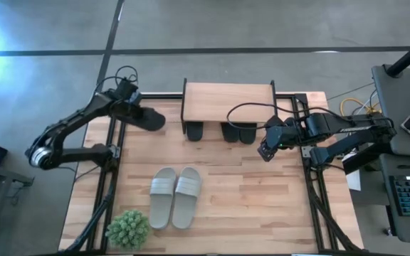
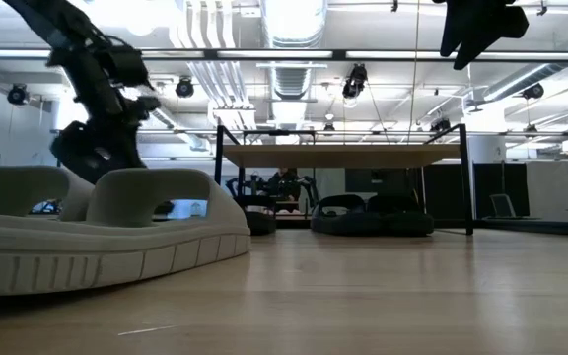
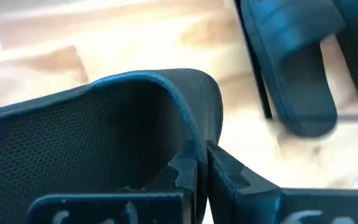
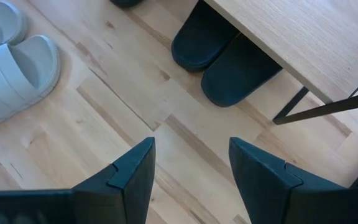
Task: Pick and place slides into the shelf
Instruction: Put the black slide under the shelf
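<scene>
Left gripper (image 1: 139, 114), upper left, clamps a matte black slide sandal (image 1: 150, 119); right gripper (image 1: 264, 151), centre-right, hangs with its fingers apart.

— What carries everything?
— A light wooden table (image 1: 262, 192) made of butcher-block planks.
— And directly on it?
— The shelf (image 1: 228, 102) stands at the far edge, its plank top on a thin black frame. Three black slides (image 1: 238, 132) lie on the table under it, heels poking out. A pale grey pair (image 1: 175, 196) lies side by side near the middle, soles down. A small green plant (image 1: 128, 229) sits at the near left corner.
</scene>
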### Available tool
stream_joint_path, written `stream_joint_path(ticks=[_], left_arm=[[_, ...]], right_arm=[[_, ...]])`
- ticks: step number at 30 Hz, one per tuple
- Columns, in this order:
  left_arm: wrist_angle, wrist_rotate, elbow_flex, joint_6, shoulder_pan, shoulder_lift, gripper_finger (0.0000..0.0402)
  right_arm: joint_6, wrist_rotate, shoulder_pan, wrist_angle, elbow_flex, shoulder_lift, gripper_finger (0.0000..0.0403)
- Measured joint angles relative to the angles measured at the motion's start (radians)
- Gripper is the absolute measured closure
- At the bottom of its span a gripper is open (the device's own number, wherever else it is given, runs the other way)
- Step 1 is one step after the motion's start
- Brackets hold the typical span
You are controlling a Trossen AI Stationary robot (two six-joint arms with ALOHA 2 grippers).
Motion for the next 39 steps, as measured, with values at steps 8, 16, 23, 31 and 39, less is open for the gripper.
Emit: stream_joint_path(ticks=[8, 16, 23, 31, 39], left_arm=[[-0.125, 0.128, 0.0, -0.164, -0.126, -0.176, 0.0402], [-0.101, 0.107, 0.001, -0.449, -0.456, -0.243, 0.0402], [0.272, -0.027, 0.001, -0.744, -0.838, -0.179, 0.0401], [0.605, -0.225, 0.004, -0.884, -1.099, 0.067, 0.0401], [0.953, -0.328, 0.031, -0.924, -1.192, 0.309, 0.0401]], right_arm=[[-0.01, 0.0, 0.0, 0.0, 0.0, 0.0, 0.0207], [-0.01, -0.009, 0.0, -0.003, 0.0, 0.0, 0.0207], [0.001, -0.096, 0.0, -0.008, 0.0, 0.0, 0.0207], [0.06, -0.175, 0.041, -0.009, 0.0, -0.02, 0.0207], [0.265, -0.189, 0.228, -0.082, 0.0, -0.052, 0.0219]])
